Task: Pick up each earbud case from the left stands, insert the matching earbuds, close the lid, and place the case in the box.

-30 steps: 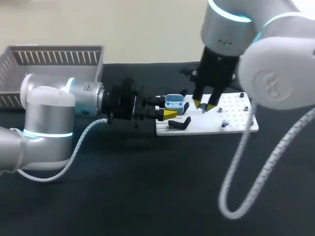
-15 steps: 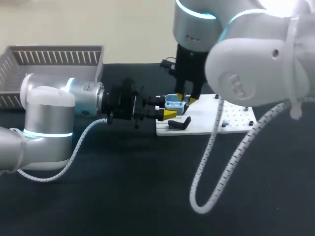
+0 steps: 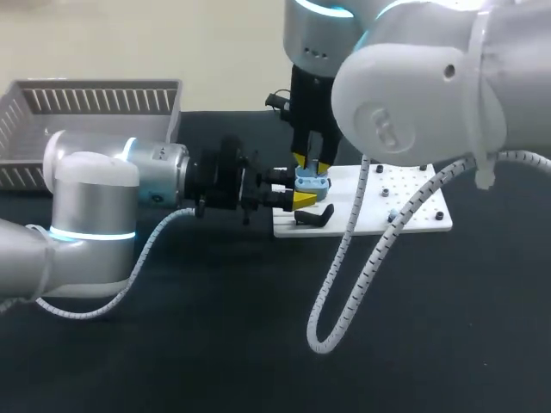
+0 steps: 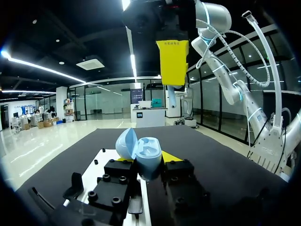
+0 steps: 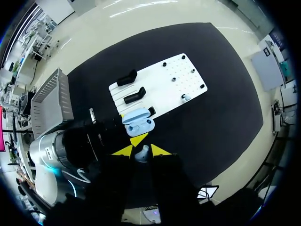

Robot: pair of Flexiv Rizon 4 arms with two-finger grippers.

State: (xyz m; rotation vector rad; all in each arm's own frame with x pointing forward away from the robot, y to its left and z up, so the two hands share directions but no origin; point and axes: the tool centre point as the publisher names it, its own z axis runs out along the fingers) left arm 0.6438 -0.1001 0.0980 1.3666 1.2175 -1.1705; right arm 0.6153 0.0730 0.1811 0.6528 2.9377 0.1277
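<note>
Black table [image 3: 172,344]: open case [image 3: 311,181], earbud [image 5: 142,153] above

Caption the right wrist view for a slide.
Right end effector holding an earbud above the open case at the white board's edge.

This is a robotics lab workstation: a left arm [image 3: 86,215] and a right arm [image 3: 413,95], both pale grey and jointed with lit cyan rings and coiled cables, reach over a black-covered surface [image 3: 172,344]. On it lie a white drilled fixture plate [image 5: 162,87] bearing black stands [image 3: 314,215] and a grey slatted box [image 3: 86,107] at the far left.
</note>
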